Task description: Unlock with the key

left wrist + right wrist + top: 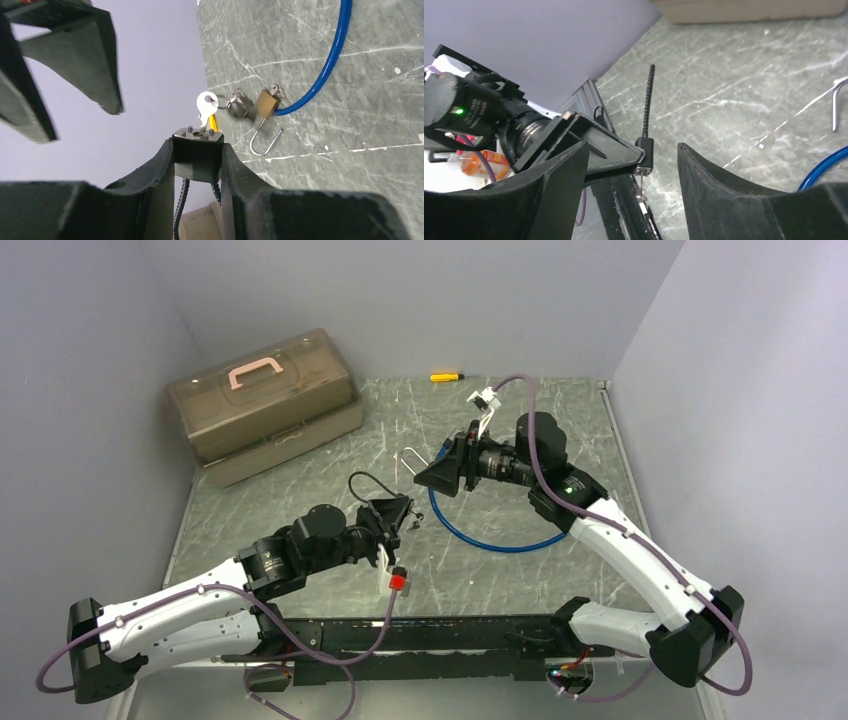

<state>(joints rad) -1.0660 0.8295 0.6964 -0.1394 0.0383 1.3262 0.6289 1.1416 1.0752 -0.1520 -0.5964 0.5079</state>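
My left gripper [197,148] is shut on a small black padlock [198,141] whose black cable shackle [365,481] loops back past the fingers. A silver key [205,107] stands in the keyhole on the lock's outer end, held by nothing. In the right wrist view the same padlock [644,150] sits at the tip of the left finger, with the key [640,191] hanging below it and the cable [648,92] running up. My right gripper [633,147] is open, its fingers both off to one side of the lock and key and touching neither. From above, the right gripper [427,480] faces the left gripper [392,514].
A brass padlock [268,102] with an open shackle and a bunch of keys lies on the table on a blue cable loop [500,542]. A tan toolbox [265,405] stands at the back left. A yellow screwdriver [446,377] lies by the back wall.
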